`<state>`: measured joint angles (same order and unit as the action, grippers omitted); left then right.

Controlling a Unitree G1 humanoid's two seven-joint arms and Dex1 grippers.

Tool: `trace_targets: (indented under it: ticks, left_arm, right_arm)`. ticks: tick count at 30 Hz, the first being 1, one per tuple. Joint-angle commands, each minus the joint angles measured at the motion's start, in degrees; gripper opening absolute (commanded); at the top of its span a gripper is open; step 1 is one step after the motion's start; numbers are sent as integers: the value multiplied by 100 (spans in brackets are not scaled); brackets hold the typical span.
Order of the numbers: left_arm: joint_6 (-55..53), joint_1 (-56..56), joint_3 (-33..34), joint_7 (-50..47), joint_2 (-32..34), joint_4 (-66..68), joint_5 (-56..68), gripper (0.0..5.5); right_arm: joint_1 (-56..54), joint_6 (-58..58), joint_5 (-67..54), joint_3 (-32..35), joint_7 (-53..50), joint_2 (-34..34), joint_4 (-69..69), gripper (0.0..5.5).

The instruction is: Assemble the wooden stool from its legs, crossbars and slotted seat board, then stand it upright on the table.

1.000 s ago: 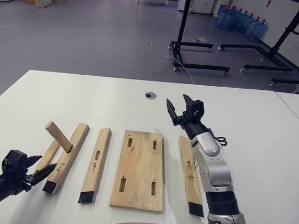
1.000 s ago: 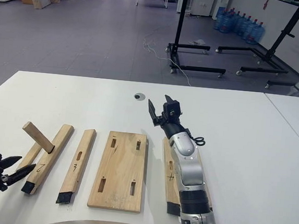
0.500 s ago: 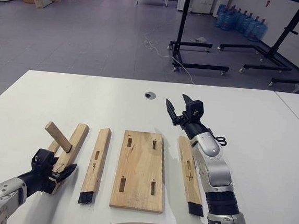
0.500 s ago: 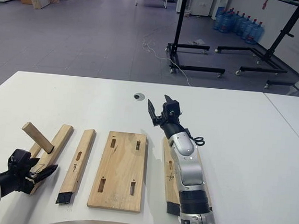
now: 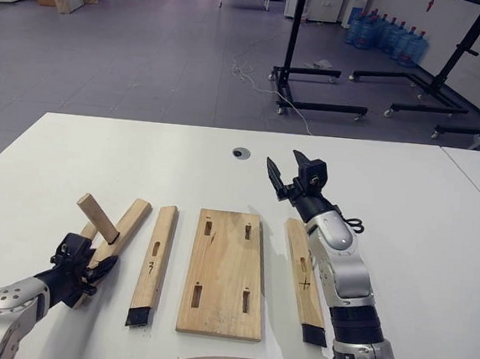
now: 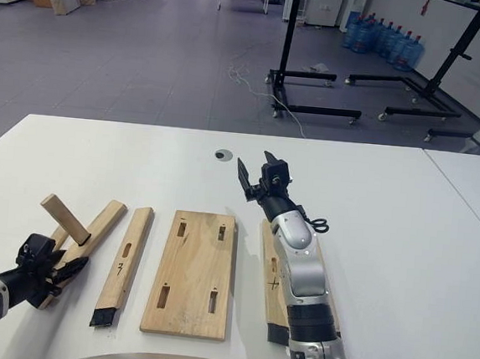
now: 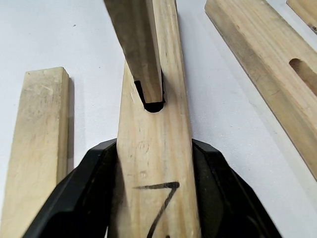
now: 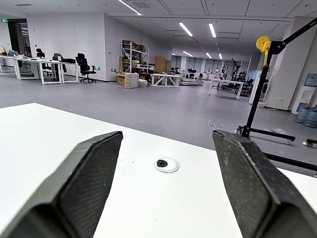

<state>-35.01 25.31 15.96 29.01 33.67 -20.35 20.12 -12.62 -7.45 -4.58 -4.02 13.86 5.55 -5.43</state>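
Observation:
The slotted seat board (image 5: 224,270) lies flat mid-table. To its left lies a slotted leg (image 5: 153,258). Farther left is a leg marked with a number (image 5: 124,227), with a short crossbar (image 5: 98,217) stuck slanting up out of its slot. My left gripper (image 7: 154,148) is shut on this leg's near part, one finger on each side. Another plain wooden bar (image 7: 39,139) lies beside it. A fourth leg (image 5: 301,273) lies right of the board, partly under my right arm. My right gripper (image 5: 293,174) hangs open above the table beyond that leg, holding nothing.
A round cable hole (image 5: 241,153) sits in the white table (image 5: 421,221) near its far edge. Black wheeled stands (image 5: 320,86) and water bottles (image 5: 387,33) are on the floor behind. The table's far right is bare.
My left gripper moved forward from the near left corner and closed on the numbered leg's near end. That leg's far end swung slightly right. The right arm stayed still.

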Motion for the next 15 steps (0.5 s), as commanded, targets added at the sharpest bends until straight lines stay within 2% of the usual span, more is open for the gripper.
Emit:
trace_targets:
  ticks: [1,6,10,15]
  left_arm:
    - [38,-87,-106,-69,-151,58,-64,204]
    - [-240,-1091,40,-493,-327,-674,245,204]
    - [-427,-2197,286,-910,-778,-1064,918,204]
    - [-676,-2464,358,-640,-1229,-943,2224,204]
  right_arm:
    - [-115,-79,-61,55,-12,-8,-8,333]
    - [-248,-5,-197,197,14,-12,92,333]
    - [-527,132,-404,365,12,-87,79,333]
    - [-924,-358,-2285,876,892,-264,-151,333]
